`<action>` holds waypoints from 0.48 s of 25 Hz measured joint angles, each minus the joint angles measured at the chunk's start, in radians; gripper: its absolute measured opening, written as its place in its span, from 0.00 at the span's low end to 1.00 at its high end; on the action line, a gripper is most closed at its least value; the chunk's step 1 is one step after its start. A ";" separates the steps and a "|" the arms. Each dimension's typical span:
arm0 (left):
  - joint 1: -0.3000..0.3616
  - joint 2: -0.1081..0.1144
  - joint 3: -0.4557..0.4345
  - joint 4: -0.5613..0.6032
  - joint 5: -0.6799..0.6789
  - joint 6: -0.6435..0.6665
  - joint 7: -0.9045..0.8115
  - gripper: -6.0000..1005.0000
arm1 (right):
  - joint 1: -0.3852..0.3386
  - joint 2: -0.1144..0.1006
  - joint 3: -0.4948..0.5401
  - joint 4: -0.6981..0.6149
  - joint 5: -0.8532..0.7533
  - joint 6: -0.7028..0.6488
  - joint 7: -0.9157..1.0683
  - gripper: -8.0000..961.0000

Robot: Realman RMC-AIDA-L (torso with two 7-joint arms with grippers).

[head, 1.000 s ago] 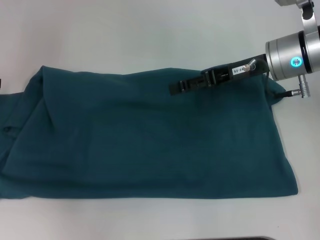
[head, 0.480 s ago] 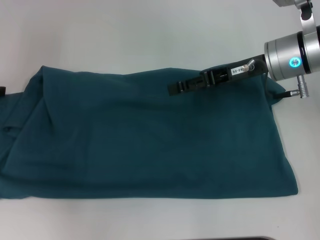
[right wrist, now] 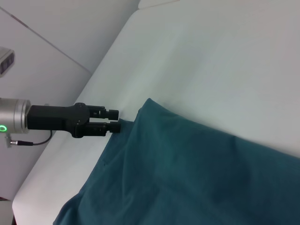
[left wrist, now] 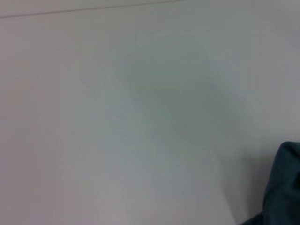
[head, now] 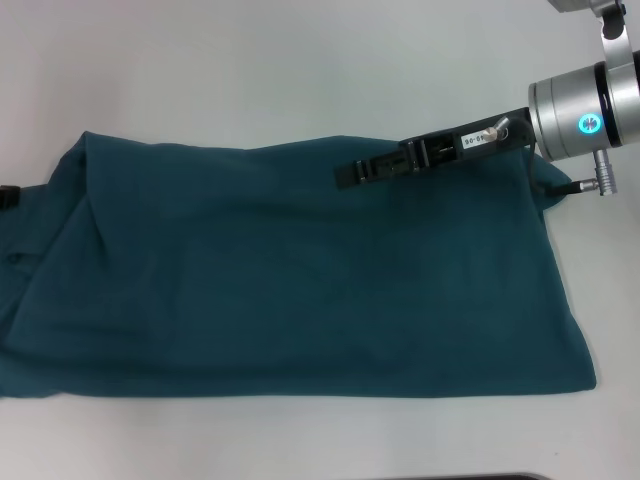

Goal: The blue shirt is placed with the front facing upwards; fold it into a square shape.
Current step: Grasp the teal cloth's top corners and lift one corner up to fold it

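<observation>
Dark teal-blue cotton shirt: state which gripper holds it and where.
Cannot be told: the right gripper lies at the far edge of the dark teal-blue cotton shirt, the left gripper at its corner.

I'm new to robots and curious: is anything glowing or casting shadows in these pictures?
Head view: a blue ring light glows on the right arm's wrist. Right wrist view: a green ring light glows behind the left gripper. Left wrist view: a faint shadow on the table beside the teal cloth.
</observation>
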 joint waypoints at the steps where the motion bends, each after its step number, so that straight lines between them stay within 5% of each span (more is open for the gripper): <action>1: 0.000 0.000 0.000 0.001 0.001 0.001 0.000 0.57 | 0.000 0.000 0.000 0.000 0.000 0.001 0.000 0.66; 12: -0.001 0.024 0.014 0.005 0.003 0.085 -0.010 0.57 | 0.005 -0.002 0.000 -0.004 0.000 0.006 -0.001 0.66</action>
